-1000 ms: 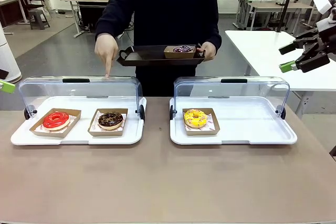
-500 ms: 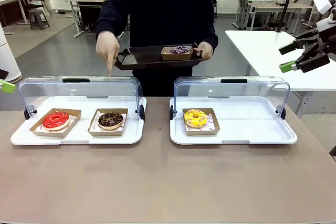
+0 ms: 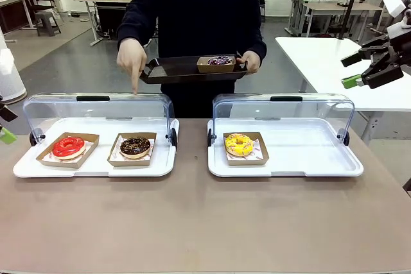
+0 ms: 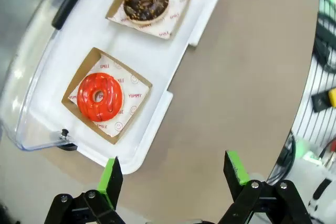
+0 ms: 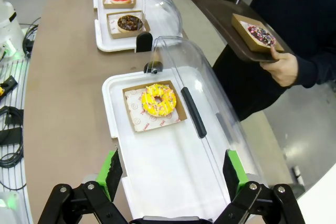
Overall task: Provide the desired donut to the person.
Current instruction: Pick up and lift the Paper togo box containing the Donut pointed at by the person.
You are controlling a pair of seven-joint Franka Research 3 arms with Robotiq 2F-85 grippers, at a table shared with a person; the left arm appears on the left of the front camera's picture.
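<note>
The person (image 3: pixel 199 11) stands at the far side and holds a dark tray (image 3: pixel 173 70) with a purple-iced donut (image 3: pixel 220 61) in a card box. The other hand (image 3: pixel 131 62) points a finger down at the left case's lid, roughly over the chocolate donut (image 3: pixel 135 146) (image 4: pixel 146 2). A red donut (image 3: pixel 68 146) (image 4: pixel 100 96) lies beside it. The right case holds a yellow donut (image 3: pixel 239 144) (image 5: pixel 158 99). My left gripper (image 3: pixel 5 125) (image 4: pixel 176 169) hangs open at the table's left edge, near the red donut. Open too, my right gripper (image 3: pixel 350 70) (image 5: pixel 171 174) is raised to the right of the right case.
Both white display trays (image 3: pixel 96 166) (image 3: pixel 302 165) have clear domed lids (image 3: pixel 96 110) (image 3: pixel 282 113) swung back toward the person. Bare brown tabletop (image 3: pixel 205 222) stretches in front of the cases. A white table (image 3: pixel 321 56) stands behind at right.
My left gripper has dropped a little lower at the picture's left edge. The person keeps pointing at the left case; the right arm has not moved.
</note>
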